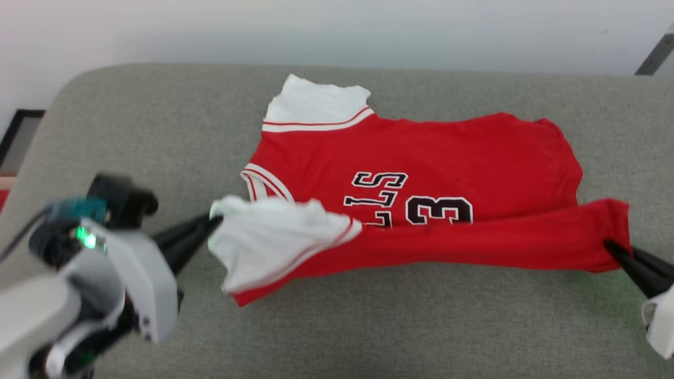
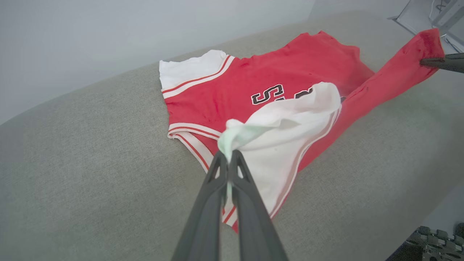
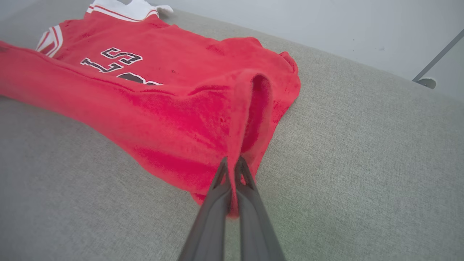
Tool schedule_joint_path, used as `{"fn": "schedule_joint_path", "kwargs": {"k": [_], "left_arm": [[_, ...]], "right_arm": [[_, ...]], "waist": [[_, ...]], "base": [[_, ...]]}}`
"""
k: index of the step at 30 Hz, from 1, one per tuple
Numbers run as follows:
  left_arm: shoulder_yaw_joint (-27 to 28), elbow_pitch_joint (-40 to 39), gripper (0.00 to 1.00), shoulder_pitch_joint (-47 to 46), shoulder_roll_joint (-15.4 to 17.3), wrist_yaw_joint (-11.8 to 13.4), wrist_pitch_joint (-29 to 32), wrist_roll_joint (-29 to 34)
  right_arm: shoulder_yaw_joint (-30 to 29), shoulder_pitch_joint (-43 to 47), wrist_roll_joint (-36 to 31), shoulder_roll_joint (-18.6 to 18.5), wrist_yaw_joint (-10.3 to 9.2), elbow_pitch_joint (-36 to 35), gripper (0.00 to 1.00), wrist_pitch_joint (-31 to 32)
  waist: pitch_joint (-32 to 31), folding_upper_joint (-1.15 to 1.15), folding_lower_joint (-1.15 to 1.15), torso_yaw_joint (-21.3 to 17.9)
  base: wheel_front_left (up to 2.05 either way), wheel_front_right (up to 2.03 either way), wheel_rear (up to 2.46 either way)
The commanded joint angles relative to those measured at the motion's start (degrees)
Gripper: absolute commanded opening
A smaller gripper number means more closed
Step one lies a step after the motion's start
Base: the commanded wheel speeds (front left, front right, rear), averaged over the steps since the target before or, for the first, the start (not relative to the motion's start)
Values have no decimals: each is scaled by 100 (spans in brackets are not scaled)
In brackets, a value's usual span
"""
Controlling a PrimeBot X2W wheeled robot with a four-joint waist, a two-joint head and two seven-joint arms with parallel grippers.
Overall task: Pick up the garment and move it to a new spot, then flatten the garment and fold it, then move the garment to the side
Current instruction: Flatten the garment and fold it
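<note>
The garment [image 1: 437, 158], a red jersey with white sleeves and black print, lies on the grey cushion [image 1: 368, 326], its near long edge lifted and folded over toward the far side. My left gripper [image 1: 215, 220] is shut on the near white sleeve [image 1: 268, 237], seen up close in the left wrist view as the garment [image 2: 253, 87] pinched by that gripper [image 2: 228, 156]. My right gripper [image 1: 608, 245] is shut on the red bottom corner, and in the right wrist view it [image 3: 232, 163] pinches a raised fold of the garment [image 3: 163, 119].
The grey cushion [image 3: 362, 163] extends well beyond the jersey on all sides. A pale wall [image 1: 337, 31] stands behind it. A dark frame [image 1: 16, 131] shows at the far left, and a metal leg [image 1: 655, 52] at the top right.
</note>
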Motion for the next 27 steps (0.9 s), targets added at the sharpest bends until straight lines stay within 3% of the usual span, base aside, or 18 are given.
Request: {"fn": "schedule_joint_path", "kwargs": {"k": [1,7,12,22,24,26,27], "left_arm": [[16,189,0,-130,-96,-125,53,41],[-54,1446,0,-635,-825,-959,336,135],[-156,2381,0,-827,-1362,-1464,518,57],[-315,3597,0,-933,-2069,-1832,846,-184],[-330,3766,10,-926,-2163,-1853,932,-299],[-345,3934,13,-932,-2257,-1858,1065,-377],[-349,4001,22,-939,-2304,-1865,1119,-423]], "right_arm": [[-73,-99,-95,72,-8,22,0,53],[-305,-386,-465,456,-8,250,0,543],[-442,-488,-672,703,-8,375,0,925],[-563,-697,-714,979,-7,392,0,1456],[-552,-721,-696,987,-7,388,0,1544],[-525,-726,-687,1002,-8,400,0,1657],[-513,-745,-674,1002,-7,403,0,1698]], "waist": [[143,0,0,-84],[387,0,0,-111],[541,0,0,-108],[709,0,0,-107],[718,0,0,-104],[715,0,0,-102],[711,0,0,-99]], "base": [[0,0,0],[0,0,0],[0,0,0],[0,0,0],[0,0,0],[0,0,0],[0,0,0]]}}
